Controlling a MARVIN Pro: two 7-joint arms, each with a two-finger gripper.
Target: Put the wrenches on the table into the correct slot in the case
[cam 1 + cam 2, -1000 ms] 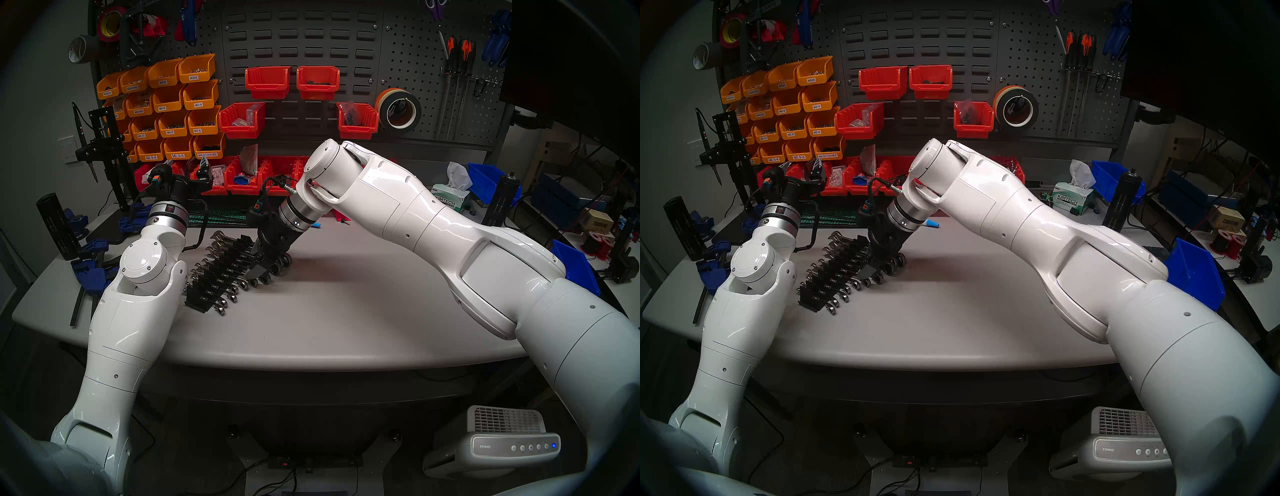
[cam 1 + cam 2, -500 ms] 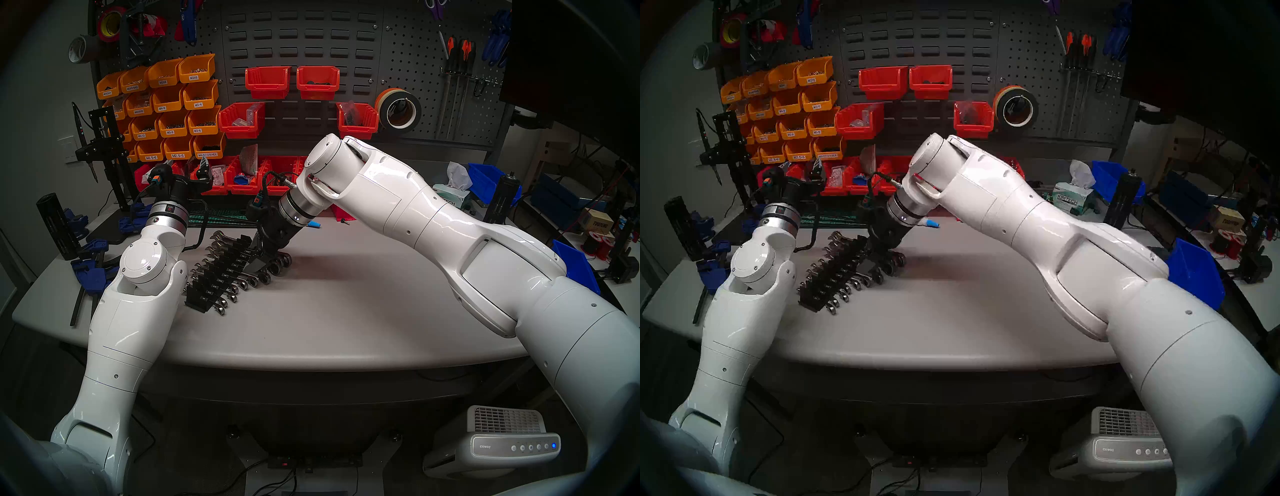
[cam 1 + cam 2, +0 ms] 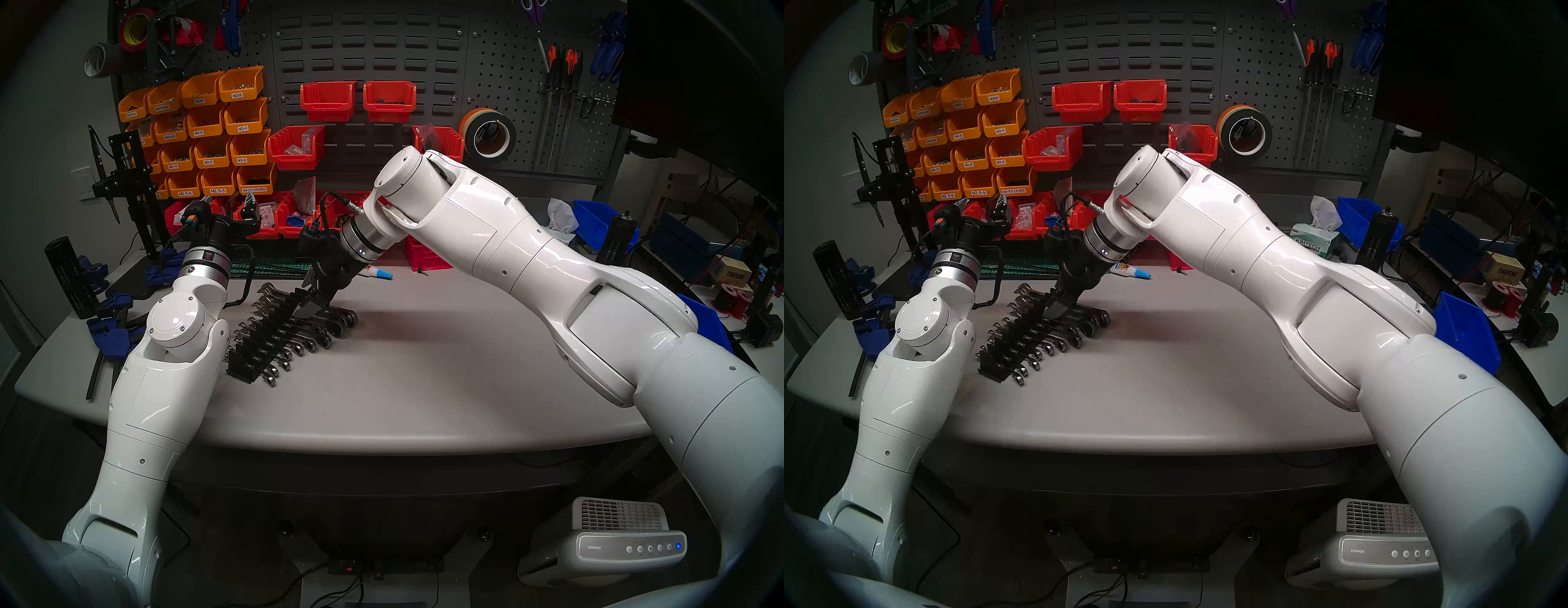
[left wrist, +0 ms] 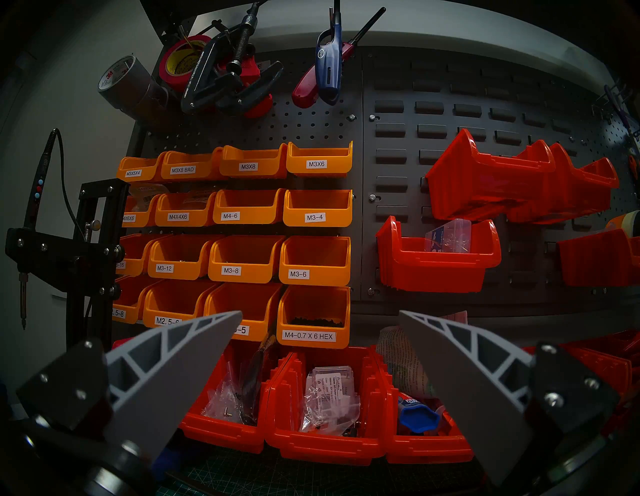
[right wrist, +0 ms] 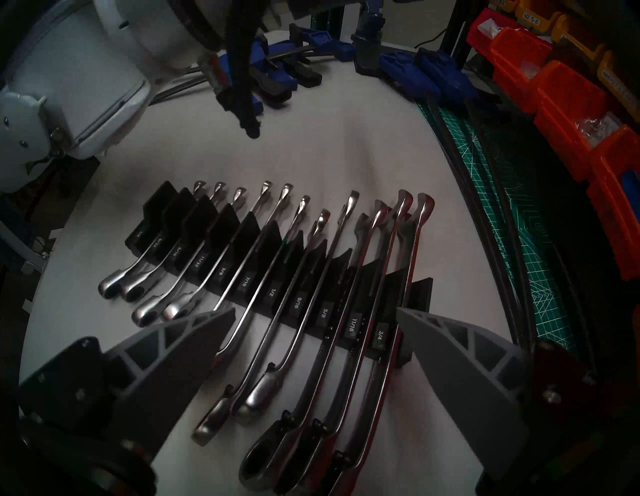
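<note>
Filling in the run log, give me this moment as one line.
right gripper: open, empty, above rack | left gripper: open, empty, facing bins | wrenches: all slotted

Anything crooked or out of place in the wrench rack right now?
Nothing stands out. The chrome combination wrenches sit in the long black slotted rack, fanned in size order, ring ends on the grey table. The right gripper hangs open above them, holding nothing.

Dim, murky wrist views, glare on white arm shells, fisheye warp w/ dark rims
</note>
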